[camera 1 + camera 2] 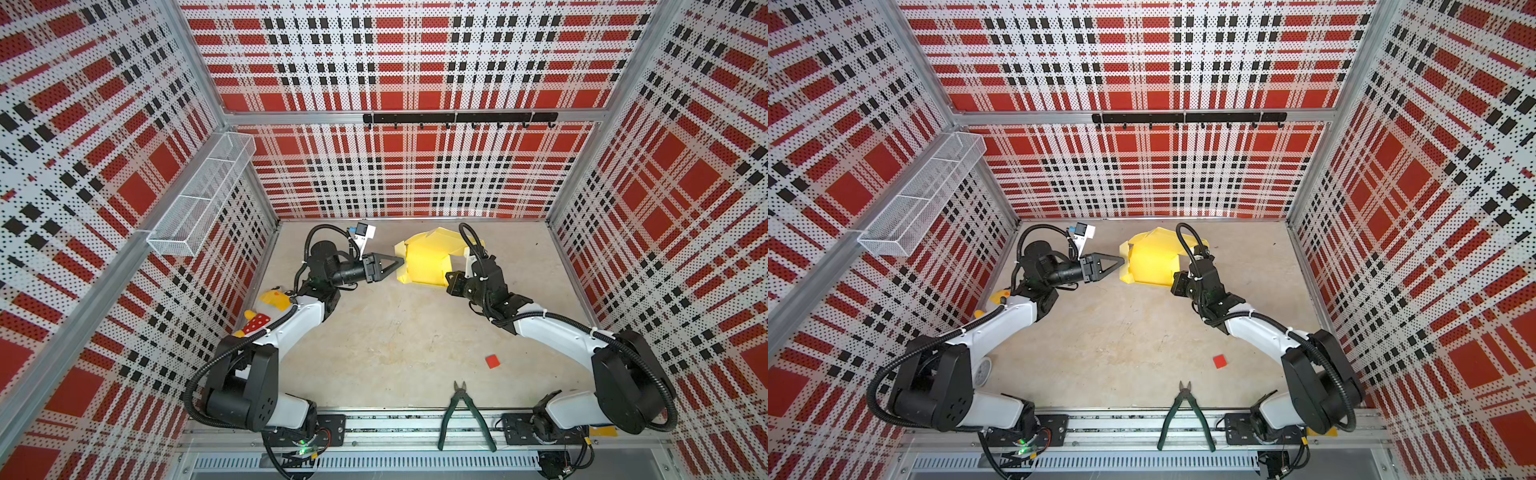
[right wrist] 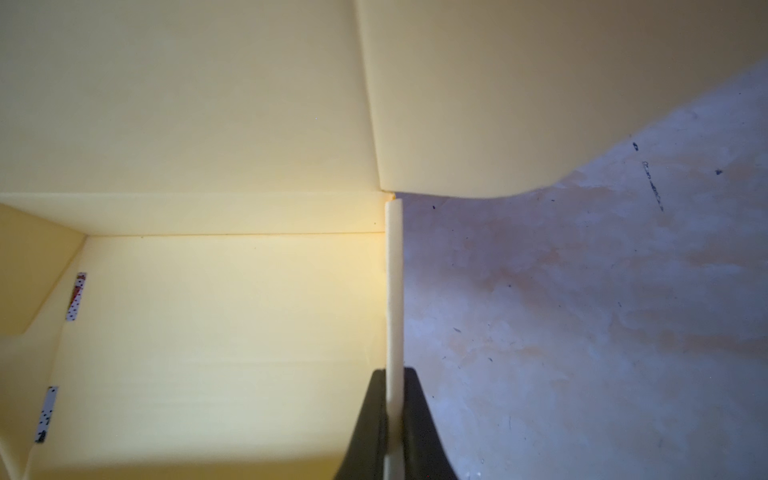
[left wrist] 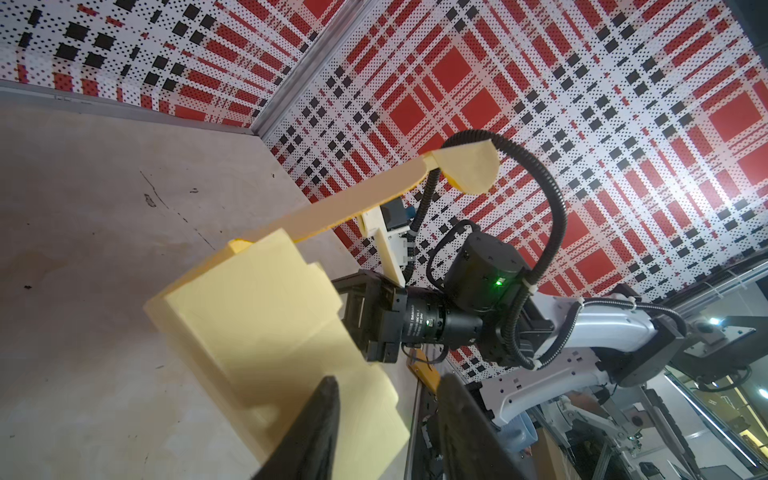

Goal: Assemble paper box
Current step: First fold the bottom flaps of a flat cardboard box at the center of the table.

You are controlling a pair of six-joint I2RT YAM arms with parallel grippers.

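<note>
The paper box [image 1: 428, 259] [image 1: 1152, 262] is pale yellow card, partly folded, held up at the back of the table with its flaps standing loose. My right gripper [image 2: 394, 374] is shut on the edge of one box wall [image 2: 394, 291], and in both top views its fingers are hidden behind the box. My left gripper [image 1: 401, 260] [image 1: 1122, 260] reaches in from the left to the box's left flap. In the left wrist view its jaws [image 3: 386, 380] stand apart, with a corner of the paper box [image 3: 257, 316] lying between them.
A yellow plush toy [image 1: 272, 301] lies by the left wall under the left arm. A small red square [image 1: 493, 360] and green-handled pliers [image 1: 461, 415] lie near the front. A wire basket [image 1: 199, 199] hangs on the left wall and a hook rail [image 1: 459, 118] on the back wall.
</note>
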